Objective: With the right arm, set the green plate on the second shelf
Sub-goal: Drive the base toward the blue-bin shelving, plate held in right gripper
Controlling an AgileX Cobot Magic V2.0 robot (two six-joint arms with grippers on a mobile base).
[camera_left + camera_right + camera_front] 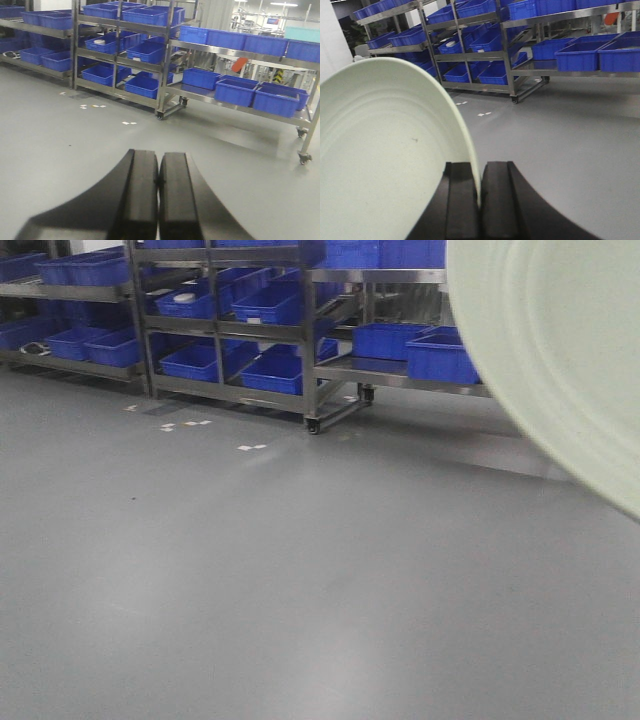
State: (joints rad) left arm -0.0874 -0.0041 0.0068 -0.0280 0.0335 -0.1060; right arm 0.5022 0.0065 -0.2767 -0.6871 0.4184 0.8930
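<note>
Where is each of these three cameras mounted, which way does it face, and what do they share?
Exterior front: on the robot's front, facing steel racks of blue bins; no robot parts, only the green plate at right.
Left wrist: looks over the left gripper, shut and empty, toward the racks.
Right wrist: looks over the right gripper, shut on the green plate's rim, toward the racks.
Shared: all show the racks; front and right wrist show the plate.

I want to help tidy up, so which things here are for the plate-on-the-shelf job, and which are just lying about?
For the job: green plate, pinched at its rim by the right tool; steel shelf racks, which one unclear.

Just lying about: blue bins; left tool, shut on nothing; white scraps on the floor.
</note>
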